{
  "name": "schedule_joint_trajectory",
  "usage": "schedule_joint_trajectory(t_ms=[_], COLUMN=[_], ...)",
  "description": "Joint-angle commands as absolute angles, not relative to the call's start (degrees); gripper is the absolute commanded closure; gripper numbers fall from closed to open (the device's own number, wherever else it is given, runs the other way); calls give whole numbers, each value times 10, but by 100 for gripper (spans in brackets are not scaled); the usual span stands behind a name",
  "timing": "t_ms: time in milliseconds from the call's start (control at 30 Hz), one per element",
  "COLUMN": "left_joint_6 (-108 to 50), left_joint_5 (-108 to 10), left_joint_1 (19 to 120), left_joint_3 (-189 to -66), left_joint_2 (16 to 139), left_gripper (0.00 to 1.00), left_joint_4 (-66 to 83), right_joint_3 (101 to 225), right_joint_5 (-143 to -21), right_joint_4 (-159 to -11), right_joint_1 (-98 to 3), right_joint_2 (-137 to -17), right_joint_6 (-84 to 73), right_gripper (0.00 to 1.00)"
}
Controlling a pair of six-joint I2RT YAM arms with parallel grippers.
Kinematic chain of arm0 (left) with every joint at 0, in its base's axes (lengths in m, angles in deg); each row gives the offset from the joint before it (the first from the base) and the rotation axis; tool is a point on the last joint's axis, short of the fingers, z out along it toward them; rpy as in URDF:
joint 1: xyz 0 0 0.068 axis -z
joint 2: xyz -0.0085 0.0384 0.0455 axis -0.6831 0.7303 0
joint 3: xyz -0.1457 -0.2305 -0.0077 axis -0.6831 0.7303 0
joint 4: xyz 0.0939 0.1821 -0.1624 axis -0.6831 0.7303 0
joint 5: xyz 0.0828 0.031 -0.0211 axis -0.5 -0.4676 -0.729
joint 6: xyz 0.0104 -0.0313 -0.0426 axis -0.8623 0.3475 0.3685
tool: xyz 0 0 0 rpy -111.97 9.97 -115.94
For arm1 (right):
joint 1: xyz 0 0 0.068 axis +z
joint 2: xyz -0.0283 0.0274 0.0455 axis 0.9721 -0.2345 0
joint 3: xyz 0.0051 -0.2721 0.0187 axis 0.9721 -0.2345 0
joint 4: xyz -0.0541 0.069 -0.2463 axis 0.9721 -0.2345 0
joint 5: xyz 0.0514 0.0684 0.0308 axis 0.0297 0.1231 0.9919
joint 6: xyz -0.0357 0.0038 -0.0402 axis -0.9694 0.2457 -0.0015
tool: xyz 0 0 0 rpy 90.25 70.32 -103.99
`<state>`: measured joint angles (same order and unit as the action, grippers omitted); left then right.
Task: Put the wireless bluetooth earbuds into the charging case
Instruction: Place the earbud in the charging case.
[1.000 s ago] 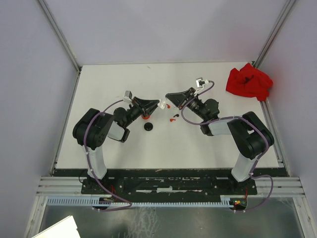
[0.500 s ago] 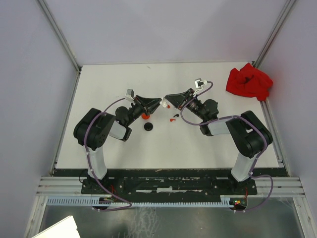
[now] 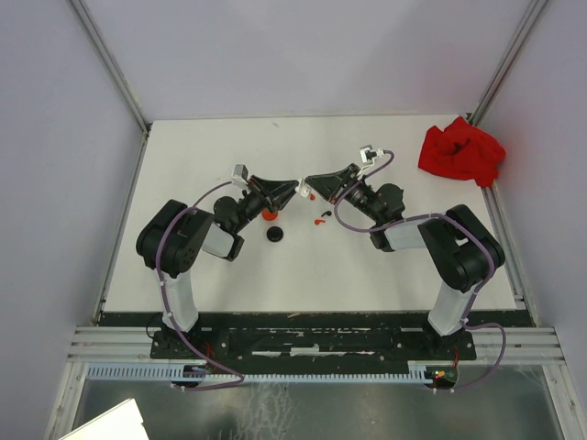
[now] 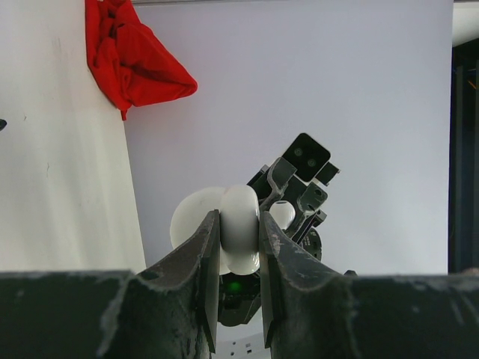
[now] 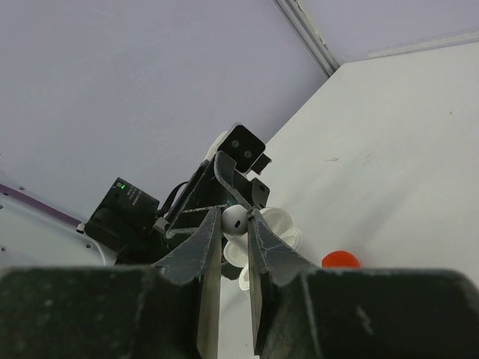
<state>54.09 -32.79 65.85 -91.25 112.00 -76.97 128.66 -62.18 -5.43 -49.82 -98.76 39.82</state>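
Note:
In the left wrist view my left gripper (image 4: 238,224) is shut on a round white charging case (image 4: 239,243), held above the table with its lid (image 4: 187,221) open. My right gripper (image 5: 235,221) is shut on a white earbud (image 5: 234,217) and holds it right at the case's (image 5: 273,224) open side. From above, the left gripper's tips (image 3: 295,192) and the right gripper's tips (image 3: 309,181) nearly meet at the table's middle. Two red earbuds (image 3: 319,221) and a black one (image 3: 326,214) lie on the table below them.
A red round case (image 3: 269,214) and a black round case (image 3: 274,234) sit on the table under the left gripper. A crumpled red cloth (image 3: 461,151) lies at the back right corner. Grey walls enclose the white table (image 3: 202,165).
The two grippers have drawn slightly closer together, bringing the white earbud up to the open case. Both grips are unchanged.

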Motion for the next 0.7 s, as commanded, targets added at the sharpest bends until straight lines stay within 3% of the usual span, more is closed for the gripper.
schedule_joint_trajectory(t_ms=[0,667], left_joint_6=[578,576], left_joint_5=[-337,-330], left_joint_1=[662,662], left_joint_3=[-927,-923], left_joint_2=[1107,1095], left_gripper=[97,97], left_joint_4=[-885,-884], right_joint_3=[1284,1276], right_joint_5=[-600,-604], right_joint_4=[-13,-14], right_joint_1=[-495,-495], right_joint_2=[-982,-986], right_joint_6=[394,385], right_gripper=[98,98])
